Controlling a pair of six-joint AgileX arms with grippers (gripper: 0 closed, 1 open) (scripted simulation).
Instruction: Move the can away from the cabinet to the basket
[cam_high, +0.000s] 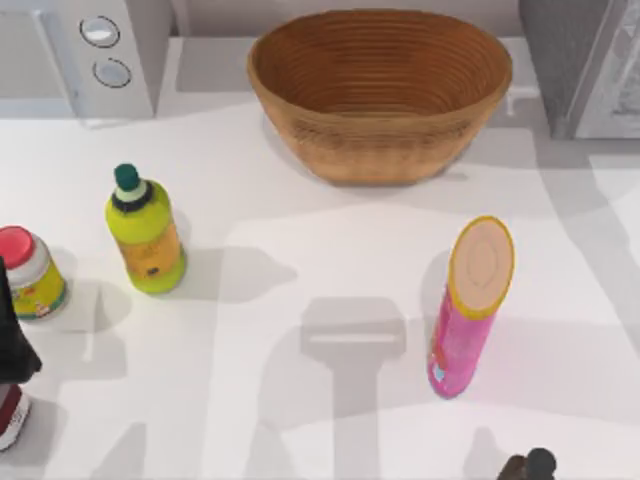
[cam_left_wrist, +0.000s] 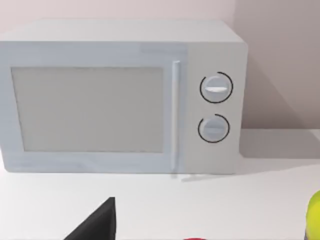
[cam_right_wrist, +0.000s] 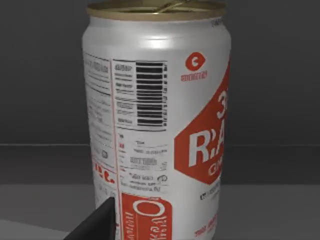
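Note:
The can (cam_right_wrist: 157, 125) stands upright, very close in the right wrist view: silver, with a red-and-white label, a barcode and a gold top. A dark part of my right gripper (cam_right_wrist: 100, 222) shows at the can's lower edge. Behind the can is a dark grey cabinet wall (cam_right_wrist: 280, 75). The basket (cam_high: 380, 140), a wide brown wicker bowl, sits at the back middle of the table with nothing in it. A dark piece of my right arm (cam_high: 530, 466) shows at the front edge. My left arm (cam_high: 12, 365) is parked at the left edge, and a dark part of my left gripper (cam_left_wrist: 97, 222) faces the microwave.
A white microwave (cam_high: 100, 50) stands at the back left and the grey cabinet (cam_high: 585, 60) at the back right. On the table are a green bottle (cam_high: 145, 232), a red-lidded yellow jar (cam_high: 30, 272) and a tall pink tube (cam_high: 468, 310).

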